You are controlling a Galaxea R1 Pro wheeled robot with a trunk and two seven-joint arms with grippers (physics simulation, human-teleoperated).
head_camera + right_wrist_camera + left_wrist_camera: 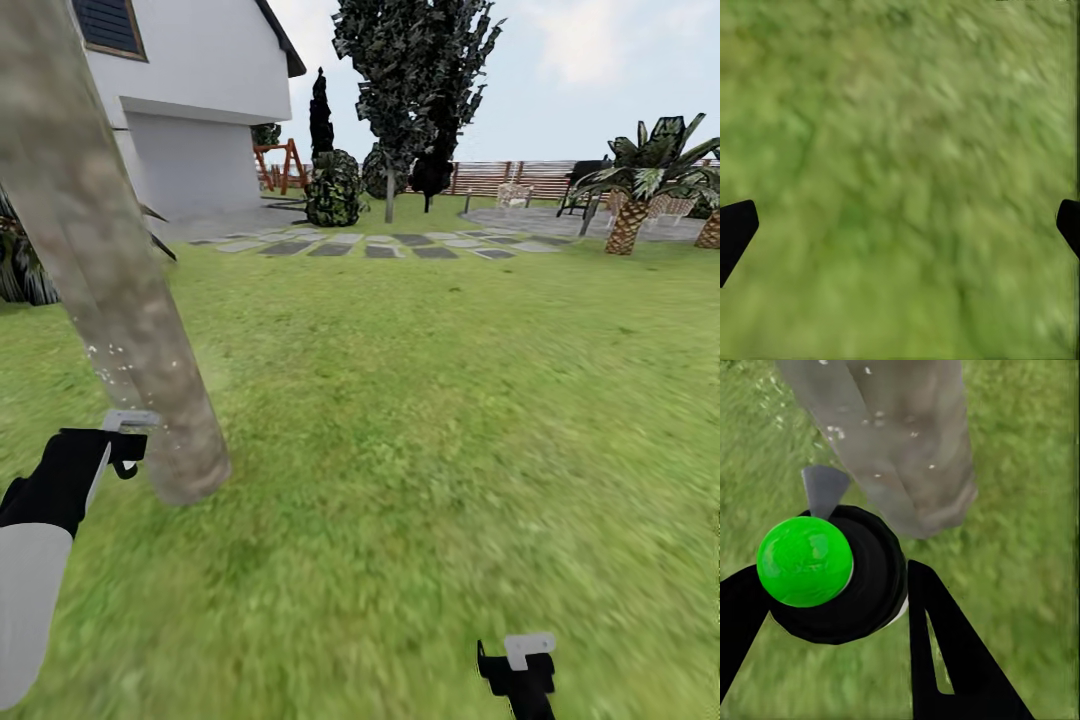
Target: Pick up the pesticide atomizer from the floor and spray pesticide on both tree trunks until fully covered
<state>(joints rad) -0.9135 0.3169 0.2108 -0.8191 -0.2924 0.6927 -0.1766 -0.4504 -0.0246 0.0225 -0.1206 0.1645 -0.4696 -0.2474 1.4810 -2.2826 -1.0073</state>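
While the left pincer (832, 585) pinches the atomizer (847, 577) (label hidden), the right pincer (900, 225) gapes — fingertips cropped.

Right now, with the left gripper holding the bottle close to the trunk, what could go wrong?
1. The left gripper is almost touching the tree trunk; a small move forward may bump it.
2. White specks mark just one patch of the trunk, so most bark could remain uncovered.
3. The atomizer sits between the fingers with its top now green; a bump might loosen it.

Pale grey-brown mottling with whitish specks on tree trunk (120, 300). Black body, bright green top on pesticide atomizer (832, 574). Blurred green on floor (420, 420). Grey stepping stones (380, 245). White house (190, 110). Brown slat fence (510, 175).
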